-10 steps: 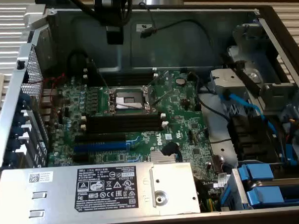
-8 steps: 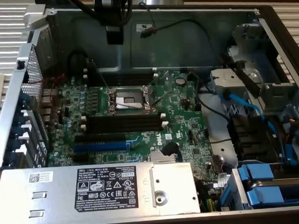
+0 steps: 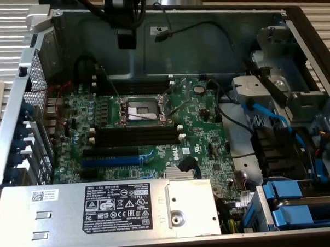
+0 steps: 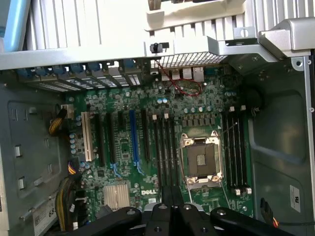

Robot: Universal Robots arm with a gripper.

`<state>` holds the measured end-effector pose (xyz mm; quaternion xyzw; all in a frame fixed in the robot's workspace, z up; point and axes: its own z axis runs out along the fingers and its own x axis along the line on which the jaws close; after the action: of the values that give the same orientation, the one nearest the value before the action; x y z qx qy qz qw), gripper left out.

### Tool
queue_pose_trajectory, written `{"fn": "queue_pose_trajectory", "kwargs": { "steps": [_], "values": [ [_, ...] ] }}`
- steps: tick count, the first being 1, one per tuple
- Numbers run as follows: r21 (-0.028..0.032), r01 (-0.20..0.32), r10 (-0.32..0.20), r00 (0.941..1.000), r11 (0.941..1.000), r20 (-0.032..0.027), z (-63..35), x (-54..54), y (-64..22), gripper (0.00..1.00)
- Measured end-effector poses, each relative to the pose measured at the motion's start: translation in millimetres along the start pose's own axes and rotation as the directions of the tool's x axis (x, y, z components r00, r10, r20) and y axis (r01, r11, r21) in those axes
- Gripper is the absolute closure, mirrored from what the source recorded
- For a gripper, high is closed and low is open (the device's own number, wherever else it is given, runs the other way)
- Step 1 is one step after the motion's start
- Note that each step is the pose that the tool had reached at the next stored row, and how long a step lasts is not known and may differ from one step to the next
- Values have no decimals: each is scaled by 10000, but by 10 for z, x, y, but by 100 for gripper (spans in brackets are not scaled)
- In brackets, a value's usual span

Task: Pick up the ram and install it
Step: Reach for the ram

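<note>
The ram is out of view. My gripper (image 3: 126, 42) hangs high over the far side of the open computer case, above the motherboard (image 3: 209, 138). In the wrist view its black fingers (image 4: 172, 192) stand pressed together with nothing between them, over the board's edge near the long black memory slots (image 4: 165, 147). A second group of black slots (image 4: 235, 152) lies on the other side of the open CPU socket (image 4: 201, 161). In the exterior view, the black slots with white end clips (image 3: 135, 137) run just in front of the CPU socket (image 3: 141, 109).
A blue expansion slot (image 3: 109, 160) and a small heatsink (image 3: 181, 172) sit near the silver power supply (image 3: 103, 211). Blue drive caddies (image 3: 297, 202) and cables (image 3: 274, 118) crowd the exterior view's right. The case walls (image 3: 205, 34) ring the board.
</note>
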<state>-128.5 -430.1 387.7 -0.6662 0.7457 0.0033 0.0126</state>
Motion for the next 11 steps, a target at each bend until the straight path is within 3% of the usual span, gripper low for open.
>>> {"fn": "queue_pose_trajectory", "kwargs": {
  "steps": [5,11],
  "values": [
    [0,0,0,10000,10000,1,-11,-1,0,89],
    [5,22,-22,10000,10000,-42,-284,-10,36,89]
  ]
}}
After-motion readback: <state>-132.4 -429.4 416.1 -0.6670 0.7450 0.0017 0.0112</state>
